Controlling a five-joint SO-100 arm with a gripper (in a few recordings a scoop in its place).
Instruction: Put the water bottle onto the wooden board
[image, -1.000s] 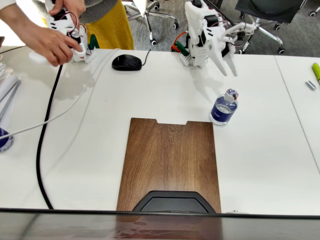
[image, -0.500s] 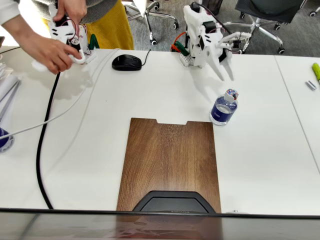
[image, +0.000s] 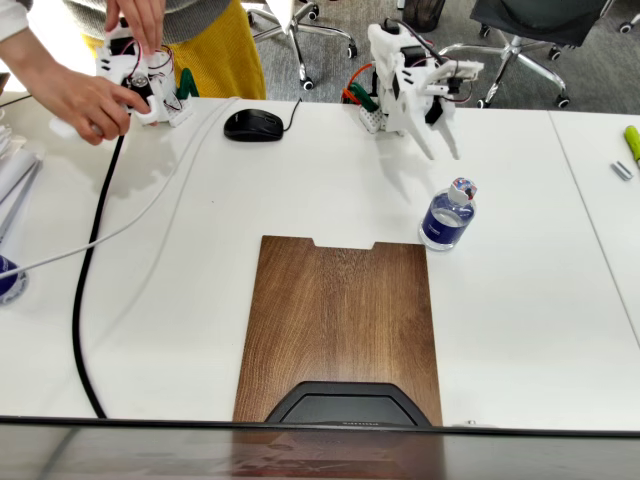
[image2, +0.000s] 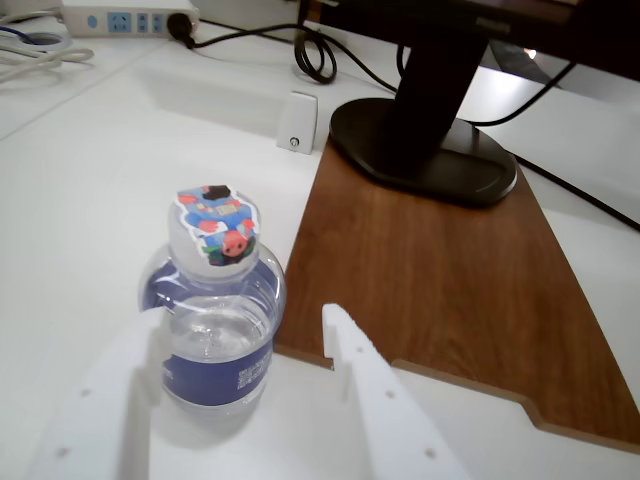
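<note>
The water bottle (image: 447, 215) stands upright on the white table, just off the top right corner of the wooden board (image: 340, 320). It is clear, with a dark blue label and a white cap with red-blue marks. My white gripper (image: 443, 150) hangs open behind and above it, not touching. In the wrist view the bottle (image2: 212, 320) shows between my two spread fingers (image2: 375, 400), with the gripper (image2: 243, 318) open around nothing. The board (image2: 440, 270) lies to the bottle's right in that view.
A dark monitor stand (image: 335, 405) rests on the board's near end (image2: 425, 160). A black mouse (image: 253, 125) and a black cable (image: 95, 250) lie at the left. A person's hands (image: 90, 95) work at the top left. A green pen (image: 632, 140) lies at the right edge.
My gripper has swung a little left and lower, its fingers now pointing nearly level toward the bottle. The bottle and the board have not moved.
</note>
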